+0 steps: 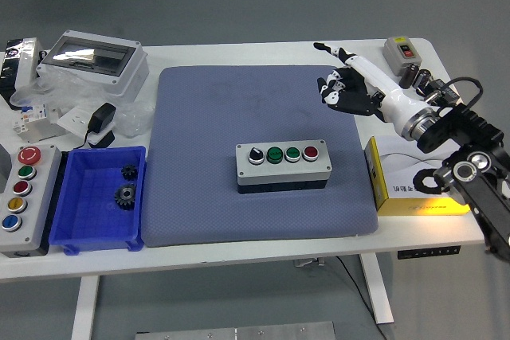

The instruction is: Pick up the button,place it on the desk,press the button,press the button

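Blue mat (207, 117) bears grey button box (284, 166) — right hand (348, 85) apparently half-curled, fingers (328, 95) empty.

Mat (207, 109) bare around button box (284, 163).

Only the robot's right arm is showing. It is entering from the lower right corner and reaching up and to the left. The black upper section, with round joints and a looping black cable, is sitting near the right edge. From there a white forearm is angling toward the upper middle. At its end, the right hand (344, 85) is hanging in the air, holding nothing. Its index finger (328, 48) is pointing straight out to the upper left, while the other black fingers are curling loosely underneath the palm. The hand is touching nothing. The left arm is not appearing anywhere in the view.
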### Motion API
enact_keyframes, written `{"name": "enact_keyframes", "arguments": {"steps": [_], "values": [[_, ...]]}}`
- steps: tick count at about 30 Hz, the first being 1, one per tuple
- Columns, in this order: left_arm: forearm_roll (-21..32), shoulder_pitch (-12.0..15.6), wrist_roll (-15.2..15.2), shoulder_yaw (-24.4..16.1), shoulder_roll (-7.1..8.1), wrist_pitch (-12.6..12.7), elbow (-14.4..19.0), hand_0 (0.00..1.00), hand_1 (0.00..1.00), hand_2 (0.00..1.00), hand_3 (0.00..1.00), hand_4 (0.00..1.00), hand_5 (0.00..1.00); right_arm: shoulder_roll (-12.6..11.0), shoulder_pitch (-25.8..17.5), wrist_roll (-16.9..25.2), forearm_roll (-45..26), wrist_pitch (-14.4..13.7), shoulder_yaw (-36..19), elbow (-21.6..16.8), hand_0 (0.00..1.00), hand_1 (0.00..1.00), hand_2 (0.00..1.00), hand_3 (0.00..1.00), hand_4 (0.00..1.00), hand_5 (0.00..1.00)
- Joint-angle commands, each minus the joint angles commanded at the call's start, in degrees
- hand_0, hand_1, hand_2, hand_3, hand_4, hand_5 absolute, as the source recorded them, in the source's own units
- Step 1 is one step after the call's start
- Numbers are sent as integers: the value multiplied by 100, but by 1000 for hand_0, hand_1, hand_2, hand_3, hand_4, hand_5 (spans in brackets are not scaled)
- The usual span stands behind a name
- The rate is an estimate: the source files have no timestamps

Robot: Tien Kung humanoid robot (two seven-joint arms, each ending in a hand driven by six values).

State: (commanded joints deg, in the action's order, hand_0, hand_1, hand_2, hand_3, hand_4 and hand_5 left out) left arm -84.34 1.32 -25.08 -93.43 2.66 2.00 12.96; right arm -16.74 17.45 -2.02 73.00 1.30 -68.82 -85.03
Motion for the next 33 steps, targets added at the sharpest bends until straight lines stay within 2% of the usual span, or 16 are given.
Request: {"name": "enact_keyframes", "arguments": {"steps": [2,3,8,9,11,14,15,20,21,22,26,27,32,33], "values": [[-32,-30,6,-15,3,-6,-3,695,643,589,645,654,233,163,-280,368,-171,-369,68,27,75,216,482,950,457,204],[-52,-42,5,-23,6,-10,-3,695,643,602,659,670,310,200,-414,545,-254,-544,120,43,414,455,622,899,743,466],[-104,-116,-23,-59,64,-10,7,695,643,602,659,670,310,174,-795,1354,-659,-1299,388,240,414,455,622,899,743,466],[-90,-141,-12,-52,86,-7,2,695,643,595,652,655,260,162,-830,1490,-771,-1422,420,295,635,686,724,733,747,478],[-55,-183,8,-34,119,-1,-7,695,643,595,652,655,260,152,-876,1730,-981,-1583,451,384,635,686,724,733,747,478],[-23,-242,37,-14,168,1,-20,695,643,595,652,655,260,176,-911,2022,-1373,-1557,402,537,635,686,724,733,747,478],[-19,-252,43,-10,178,-1,-22,695,643,597,652,653,252,184,-916,2073,-1490,-1529,375,573,811,800,809,750,812,597],[-46,-264,28,-16,234,-8,-19,695,643,597,652,653,252,203,-942,2227,-2097,-1377,151,709,811,800,809,750,812,597],[-49,-261,26,-16,248,-8,-18,695,643,598,652,656,269,199,-950,2242,-2199,-1351,100,722,821,801,816,770,832,650],[-55,-259,24,-20,259,-8,-17,695,643,598,652,656,269,193,-956,2250,-2266,-1333,59,732,821,801,816,770,832,650],[-75,-263,30,-26,297,-14,-20,695,643,598,652,656,269,180,-972,2263,-2446,-1280,-67,766,821,801,816,770,832,650],[-81,-266,32,-29,303,-16,-21,695,643,601,656,671,309,184,-976,2263,-2484,-1266,-91,771,813,788,805,764,829,643],[-25,-262,68,11,316,-13,-32,695,643,601,656,671,309,210,-985,2254,-2612,-1213,-156,768,813,788,805,764,829,643],[-2,-256,82,25,318,-9,-35,694,643,601,656,671,310,213,-986,2254,-2617,-1211,-160,761,798,771,786,755,841,668]]}}
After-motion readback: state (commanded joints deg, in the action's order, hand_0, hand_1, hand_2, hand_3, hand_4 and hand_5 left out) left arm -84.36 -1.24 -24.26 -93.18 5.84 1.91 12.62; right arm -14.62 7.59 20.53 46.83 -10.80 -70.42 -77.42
